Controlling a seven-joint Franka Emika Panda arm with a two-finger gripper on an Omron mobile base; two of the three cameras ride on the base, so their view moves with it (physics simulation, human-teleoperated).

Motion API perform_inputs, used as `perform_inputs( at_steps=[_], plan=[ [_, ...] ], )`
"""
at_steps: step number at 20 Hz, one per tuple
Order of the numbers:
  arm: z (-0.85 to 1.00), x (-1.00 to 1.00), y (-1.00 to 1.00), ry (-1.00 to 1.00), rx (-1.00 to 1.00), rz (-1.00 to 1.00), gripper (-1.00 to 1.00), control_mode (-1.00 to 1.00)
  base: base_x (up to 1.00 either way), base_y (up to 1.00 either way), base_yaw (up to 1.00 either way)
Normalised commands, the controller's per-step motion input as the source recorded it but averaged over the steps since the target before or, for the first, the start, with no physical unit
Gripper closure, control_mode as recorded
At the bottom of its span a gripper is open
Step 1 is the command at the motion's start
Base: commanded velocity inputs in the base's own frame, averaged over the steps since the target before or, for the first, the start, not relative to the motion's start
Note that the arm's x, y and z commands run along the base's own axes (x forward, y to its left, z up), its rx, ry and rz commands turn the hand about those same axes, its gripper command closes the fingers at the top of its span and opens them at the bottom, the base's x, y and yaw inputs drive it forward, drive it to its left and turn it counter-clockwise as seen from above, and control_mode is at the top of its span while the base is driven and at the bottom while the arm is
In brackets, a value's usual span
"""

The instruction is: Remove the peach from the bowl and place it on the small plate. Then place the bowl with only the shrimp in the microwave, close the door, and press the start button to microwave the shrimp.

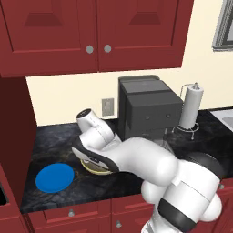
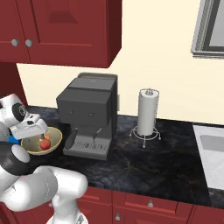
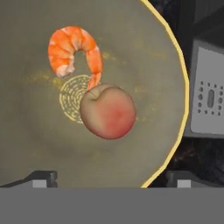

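Note:
The tan bowl with its pale rim sits on the dark counter just left of the coffee machine. In it lie the red-orange peach and, touching it, the curled orange shrimp. My gripper hangs open just above the bowl, fingertips spread wider than the peach and holding nothing. From the right base, the gripper is over the bowl beside the peach. The blue small plate lies left of the bowl. The microwave is out of view.
A grey coffee machine stands right beside the bowl, its drip tray close to the rim. A paper towel holder stands further right, then a sink. Red cabinets hang overhead. A red side wall closes the counter's left end.

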Motion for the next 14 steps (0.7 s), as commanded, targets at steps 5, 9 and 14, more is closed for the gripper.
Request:
perform_inputs(
  at_steps=[5, 9, 14],
  plan=[
    [-0.46, 0.34, 0.0, -0.01, 0.04, 0.02, -1.0, -1.0, 0.0, 0.0, 0.0],
    [-0.35, 0.28, -0.04, 0.0, 0.02, 0.01, -1.0, -1.0, 0.0, 0.0, 0.0],
    [-0.19, 0.11, -0.17, 0.0, 0.05, 0.01, -1.0, -1.0, 0.0, 0.0, 0.0]
  ],
)
